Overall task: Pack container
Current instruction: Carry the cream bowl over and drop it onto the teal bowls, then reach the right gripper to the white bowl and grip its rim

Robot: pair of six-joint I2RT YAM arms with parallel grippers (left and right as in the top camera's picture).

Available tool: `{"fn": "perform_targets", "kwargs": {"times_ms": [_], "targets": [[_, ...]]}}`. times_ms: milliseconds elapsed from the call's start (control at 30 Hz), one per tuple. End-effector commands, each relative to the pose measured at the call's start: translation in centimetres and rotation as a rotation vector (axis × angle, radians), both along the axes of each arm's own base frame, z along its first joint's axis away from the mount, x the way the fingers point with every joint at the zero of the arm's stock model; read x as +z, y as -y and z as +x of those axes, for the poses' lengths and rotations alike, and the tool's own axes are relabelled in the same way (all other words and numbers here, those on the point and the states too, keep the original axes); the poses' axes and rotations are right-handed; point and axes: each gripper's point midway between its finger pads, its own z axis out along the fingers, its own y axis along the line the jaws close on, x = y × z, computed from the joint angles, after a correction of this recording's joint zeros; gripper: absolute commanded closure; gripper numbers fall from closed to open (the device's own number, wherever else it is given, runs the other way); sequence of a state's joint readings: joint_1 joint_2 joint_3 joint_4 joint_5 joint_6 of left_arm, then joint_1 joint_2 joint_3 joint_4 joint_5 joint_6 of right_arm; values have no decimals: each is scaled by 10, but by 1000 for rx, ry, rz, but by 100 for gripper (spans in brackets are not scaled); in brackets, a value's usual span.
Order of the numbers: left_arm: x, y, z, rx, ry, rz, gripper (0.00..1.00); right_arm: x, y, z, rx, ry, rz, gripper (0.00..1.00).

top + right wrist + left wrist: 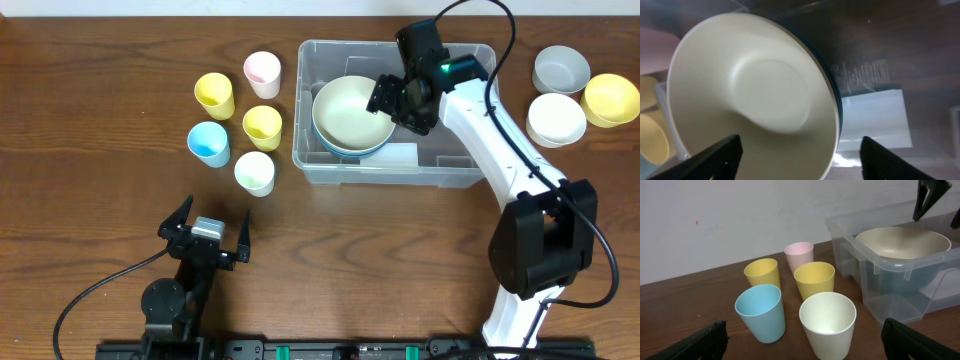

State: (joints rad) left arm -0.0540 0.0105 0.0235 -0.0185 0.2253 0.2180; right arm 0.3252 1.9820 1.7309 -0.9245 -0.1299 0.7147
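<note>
Two bowls, a cream bowl [350, 115] on a blue bowl [330, 148], sit in the container [455, 160] at far centre; its whitish label [402, 155] is unreadable. Five cups [262, 126] stand left of it, three more bowls [556, 118] far right. The right gripper [395, 100] gapes over the cream bowl, and the left gripper [213, 212] gapes, empty, near left.

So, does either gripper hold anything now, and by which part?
Nothing is held. The right gripper is open above the cream bowl lying in the container. The left gripper is open and empty.
</note>
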Motion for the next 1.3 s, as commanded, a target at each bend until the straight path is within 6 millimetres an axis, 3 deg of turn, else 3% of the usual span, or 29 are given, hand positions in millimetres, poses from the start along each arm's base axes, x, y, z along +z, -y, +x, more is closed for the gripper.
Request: {"fn": "perform_targets", "kwargs": {"times_ms": [0, 67, 133, 267, 400, 500, 567, 800, 1033, 1267], "targets": [[-16, 0, 0, -3, -44, 11, 2, 60, -4, 20, 58, 150, 7, 16], [-16, 0, 0, -3, -44, 11, 2, 94, 8, 27, 43, 212, -12, 1], [-16, 0, 0, -3, -44, 11, 2, 125, 35, 32, -10, 261, -73, 1], [-16, 0, 0, -3, -44, 11, 2, 164, 126, 25, -181, 270, -274, 1], [-16, 0, 0, -2, -44, 11, 2, 160, 228, -5, -366, 138, -396, 1], [-16, 0, 0, -3, -44, 11, 2, 146, 282, -22, -436, 48, -413, 1], [-16, 0, 0, -2, -44, 11, 2, 135, 305, -27, -422, 15, -386, 1], [-16, 0, 0, -2, -44, 11, 2, 84, 338, -27, -378, -50, -259, 1], [-16, 0, 0, -3, -44, 11, 2, 18, 367, -38, -592, -179, -200, 1], [-16, 0, 0, -2, -44, 11, 2, -34, 378, -47, -632, -250, -187, 1]]}}
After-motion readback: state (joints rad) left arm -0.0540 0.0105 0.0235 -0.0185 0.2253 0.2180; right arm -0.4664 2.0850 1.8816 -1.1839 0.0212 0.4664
